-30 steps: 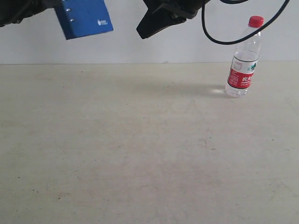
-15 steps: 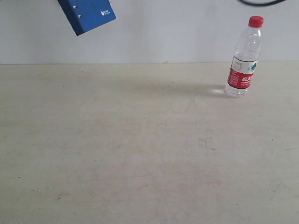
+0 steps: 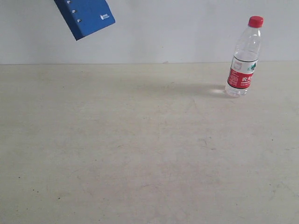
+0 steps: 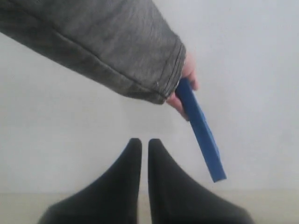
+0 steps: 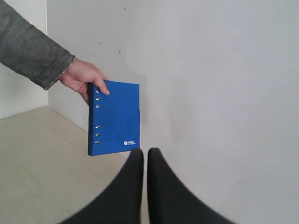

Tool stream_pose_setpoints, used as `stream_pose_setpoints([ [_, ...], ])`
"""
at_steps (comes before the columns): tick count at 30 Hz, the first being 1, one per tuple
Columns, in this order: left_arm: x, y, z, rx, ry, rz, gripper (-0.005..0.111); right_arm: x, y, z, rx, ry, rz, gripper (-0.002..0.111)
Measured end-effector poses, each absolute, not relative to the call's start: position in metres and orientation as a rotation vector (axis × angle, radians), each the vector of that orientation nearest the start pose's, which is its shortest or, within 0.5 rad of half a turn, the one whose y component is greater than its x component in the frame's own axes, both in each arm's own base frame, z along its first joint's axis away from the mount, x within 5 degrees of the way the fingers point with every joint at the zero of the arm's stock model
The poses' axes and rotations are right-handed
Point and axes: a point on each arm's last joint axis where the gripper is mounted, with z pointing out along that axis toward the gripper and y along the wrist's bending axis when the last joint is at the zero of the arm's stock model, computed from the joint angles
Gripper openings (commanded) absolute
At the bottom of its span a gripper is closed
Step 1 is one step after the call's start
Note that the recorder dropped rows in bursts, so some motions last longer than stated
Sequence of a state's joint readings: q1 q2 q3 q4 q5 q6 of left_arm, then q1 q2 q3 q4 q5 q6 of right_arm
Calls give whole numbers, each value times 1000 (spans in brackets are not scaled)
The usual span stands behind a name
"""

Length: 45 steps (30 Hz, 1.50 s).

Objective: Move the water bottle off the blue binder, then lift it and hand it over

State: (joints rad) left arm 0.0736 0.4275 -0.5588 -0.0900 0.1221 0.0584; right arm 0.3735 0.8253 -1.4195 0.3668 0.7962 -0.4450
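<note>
The water bottle [image 3: 244, 57] stands upright at the back right of the table, red cap on top, no gripper near it. The blue binder [image 3: 85, 17] hangs in the air at the top left, held by a person's hand [image 5: 83, 76] in a grey sleeve. It shows cover-on [image 5: 115, 117] in the right wrist view and edge-on [image 4: 201, 128] in the left wrist view. My left gripper [image 4: 141, 144] is shut and empty. My right gripper [image 5: 142, 153] is shut and empty too. Neither gripper appears in the exterior view.
The beige table [image 3: 140, 149] stretches wide, with a white wall [image 3: 177, 32] behind it. The person's grey-sleeved arm [image 4: 98, 44] reaches across the left wrist view above the left gripper.
Both arms have left the exterior view at its top edge. The binder has tilted. The bottle has not moved.
</note>
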Motion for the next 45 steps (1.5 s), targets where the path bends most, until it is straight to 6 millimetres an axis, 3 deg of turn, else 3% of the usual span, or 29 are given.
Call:
stream_pose_setpoints([
  [3, 67, 4, 348, -54, 1372, 47, 5, 68, 51, 495, -620, 1531, 364, 0],
  [5, 60, 4, 340, -38, 1349, 68, 5, 71, 50, 462, -584, 1552, 369, 0],
  [10, 58, 3, 317, -3, 1418, 103, 5, 111, 49, 366, -355, 1528, 315, 0],
  [13, 61, 3, 298, 6, 1536, 96, 5, 127, 40, 322, -136, 1463, 285, 0],
  [17, 64, 2, 275, 14, 1680, 85, 5, 135, 32, 275, 47, 1514, 300, 0],
  [22, 66, 2, 254, 16, 1775, 78, 5, 142, 36, 229, 61, 1747, 297, 0],
  [32, 67, 3, 248, -134, 1765, -42, 5, 145, 47, 179, -91, 2113, 256, 0],
  [36, 67, 2, 246, -226, 1762, -118, 5, 142, 46, 173, -73, 2158, 263, 0],
  [45, 67, 2, 246, -252, 1759, -140, 5, 138, 47, 168, -42, 2232, 299, 0],
])
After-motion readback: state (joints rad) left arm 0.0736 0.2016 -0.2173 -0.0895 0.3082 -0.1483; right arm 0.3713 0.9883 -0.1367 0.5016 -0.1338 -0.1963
